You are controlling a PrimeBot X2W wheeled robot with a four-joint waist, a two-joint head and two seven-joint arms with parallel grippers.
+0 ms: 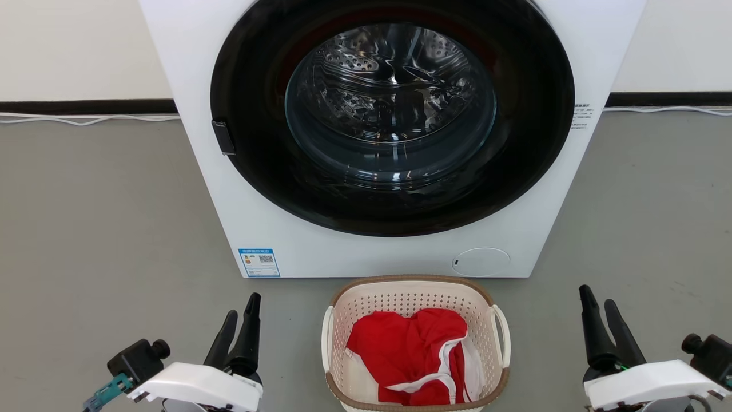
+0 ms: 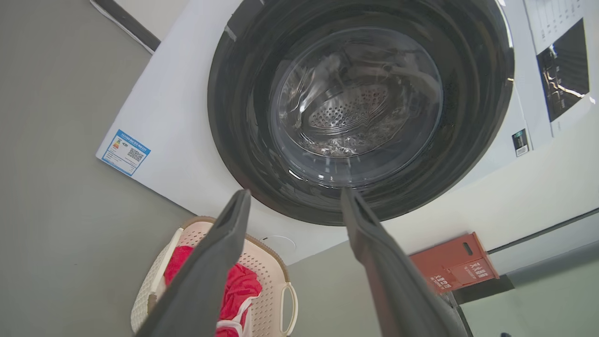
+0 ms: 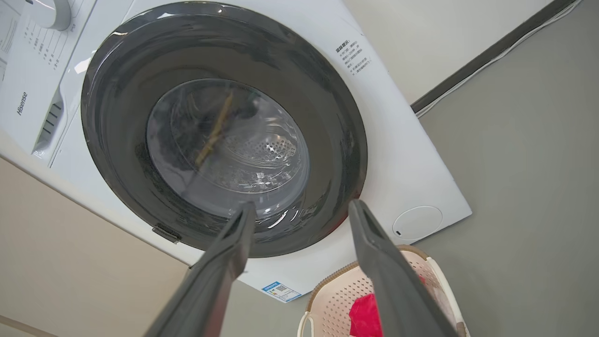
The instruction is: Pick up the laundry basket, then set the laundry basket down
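Laundry basket (image 1: 400, 298) on floor, bottom middle of head view, just below washer (image 1: 343, 254). Red cloth (image 1: 406, 343) inside. Left end effector (image 1: 243, 305) at lower left, right end effector (image 1: 596, 295) at lower right. Both wide open, holding nothing. Basket sits between them, touching neither, about same gap each side. White side handles face one toward each arm. You likely bring both arms inward together.
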